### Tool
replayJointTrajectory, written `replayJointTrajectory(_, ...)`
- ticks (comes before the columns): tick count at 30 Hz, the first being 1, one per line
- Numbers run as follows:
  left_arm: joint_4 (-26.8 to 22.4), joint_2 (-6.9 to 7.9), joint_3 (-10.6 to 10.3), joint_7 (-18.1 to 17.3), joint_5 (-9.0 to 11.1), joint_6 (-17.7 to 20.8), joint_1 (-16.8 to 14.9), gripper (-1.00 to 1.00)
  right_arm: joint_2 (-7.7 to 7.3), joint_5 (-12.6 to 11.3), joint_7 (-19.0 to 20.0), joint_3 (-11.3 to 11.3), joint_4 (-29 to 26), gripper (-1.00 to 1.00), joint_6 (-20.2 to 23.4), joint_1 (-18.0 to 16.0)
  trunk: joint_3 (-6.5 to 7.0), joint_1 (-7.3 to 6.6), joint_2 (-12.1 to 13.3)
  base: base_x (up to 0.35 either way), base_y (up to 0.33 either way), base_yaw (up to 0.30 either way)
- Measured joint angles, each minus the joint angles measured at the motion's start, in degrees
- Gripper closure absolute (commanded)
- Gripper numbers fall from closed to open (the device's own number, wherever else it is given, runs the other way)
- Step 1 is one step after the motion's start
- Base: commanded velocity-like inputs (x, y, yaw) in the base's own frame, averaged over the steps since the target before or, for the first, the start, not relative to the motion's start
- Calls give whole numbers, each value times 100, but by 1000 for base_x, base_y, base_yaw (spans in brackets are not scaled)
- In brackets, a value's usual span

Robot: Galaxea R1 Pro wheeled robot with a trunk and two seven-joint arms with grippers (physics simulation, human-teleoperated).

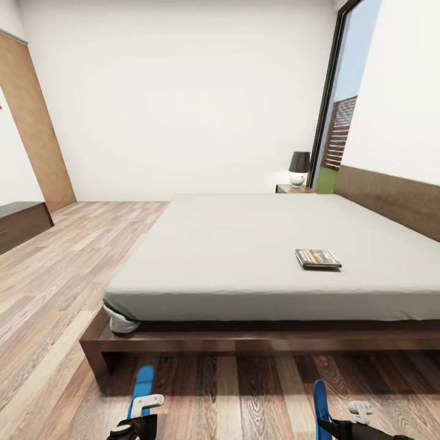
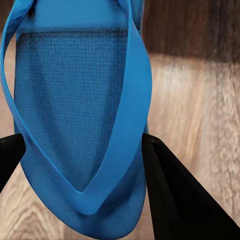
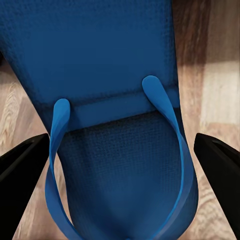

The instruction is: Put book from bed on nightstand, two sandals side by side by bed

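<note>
The book (image 1: 318, 258) lies flat on the off-white mattress of the bed (image 1: 256, 256), toward its right side. A nightstand (image 1: 293, 189) stands at the far corner by the headboard. Both blue sandals are low over the floor in front of the bed's frame. My left gripper (image 1: 139, 417) holds the left sandal (image 1: 143, 386); up close its fingers (image 2: 165, 190) press the edges of that sandal (image 2: 75, 100). My right gripper (image 1: 339, 423) holds the right sandal (image 1: 320, 400), which looks turned on edge. That sandal (image 3: 115, 75) fills the gap of my right gripper (image 3: 121, 137).
A dark lamp (image 1: 299, 168) stands on the nightstand, beside a tall window (image 1: 342, 104). A long low dark cabinet (image 1: 21, 225) and a brown wooden door (image 1: 36, 122) are at the left. Wood-plank floor (image 1: 61, 275) runs along the bed's left side.
</note>
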Motion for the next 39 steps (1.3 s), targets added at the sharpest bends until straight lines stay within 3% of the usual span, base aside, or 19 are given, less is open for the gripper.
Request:
replayJointTrajectory(5, -17, 32, 1, -3, 4, 110, -47, 100, 0, 0, -2, 0, 0, 100, -3, 0, -106, 33, -46, 0, 0, 0)
replayJointTrajectory(8, -600, 55, 1, -35, 4, 1175, -136, 100, 0, -1, -16, 0, 0, 100, -11, 0, -172, 41, -51, 0, 0, 0)
replayJointTrajectory(10, -846, 65, 4, -41, -1, 1461, -151, 100, 0, -1, -17, 0, 0, 100, -11, 0, -217, 46, -53, 0, 0, 0)
replayJointTrajectory(18, -942, 83, 5, -56, 22, 1597, -158, 100, -1, -51, 21, -122, -68, 100, 214, -1, -394, 67, -64, 0, 0, 0)
replayJointTrajectory(21, -943, 80, 10, -58, 23, 1594, -158, 100, -87, -209, 39, -215, -172, 100, 1065, -7, -461, 74, -68, 0, 0, 0)
replayJointTrajectory(24, -943, 72, 5, -61, 24, 1592, -158, 100, -347, -449, 397, -252, -623, 100, 1709, -12, -527, 82, -72, 0, 0, 0)
replayJointTrajectory(27, -943, 68, -2, -62, 24, 1592, -158, 100, -601, -1010, 949, -260, -823, 100, 2079, -11, -594, 89, -76, 0, 0, 0)
replayJointTrajectory(30, -943, 63, -6, -63, 24, 1587, -158, 100, -763, -1522, 1170, -266, -913, 100, 2349, -11, -660, 97, -80, 0, 0, 0)
replayJointTrajectory(35, -943, 40, -18, -62, 24, 1576, -158, 100, -927, -1666, 1229, -279, -951, 100, 2417, -8, -771, 110, -87, 0, 0, 0)
replayJointTrajectory(39, -943, 34, -20, -62, 23, 1576, -158, 100, -952, -1709, 1230, -553, -955, 100, 2427, -10, -860, 121, -92, 0, 0, 0)
